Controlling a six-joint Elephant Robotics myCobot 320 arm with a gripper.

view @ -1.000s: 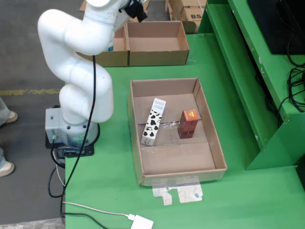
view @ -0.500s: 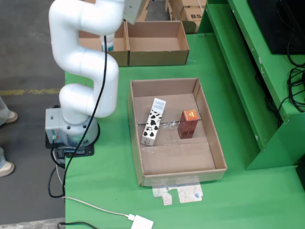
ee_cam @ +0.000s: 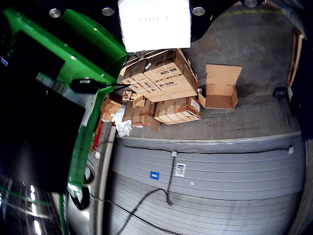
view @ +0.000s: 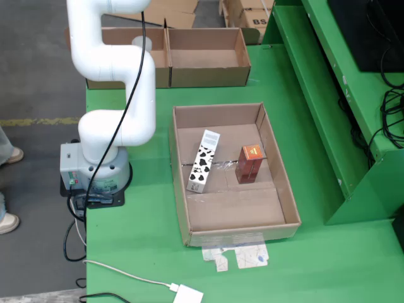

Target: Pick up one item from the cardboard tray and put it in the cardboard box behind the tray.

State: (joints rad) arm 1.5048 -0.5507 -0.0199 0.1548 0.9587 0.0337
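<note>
Jaws out of view; cartons (view: 203, 161) lie in tray (view: 183, 208).

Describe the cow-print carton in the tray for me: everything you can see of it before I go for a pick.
In the fixed view, the cow-print carton is a slim rectangular box, white with black patches, seemingly printed cardboard. It lies flat on the floor of the cardboard tray, left of centre, long axis tilted so its far end leans right. It looks closed and undamaged. A red carton stands apart to its right. Nothing else touches it.
</note>
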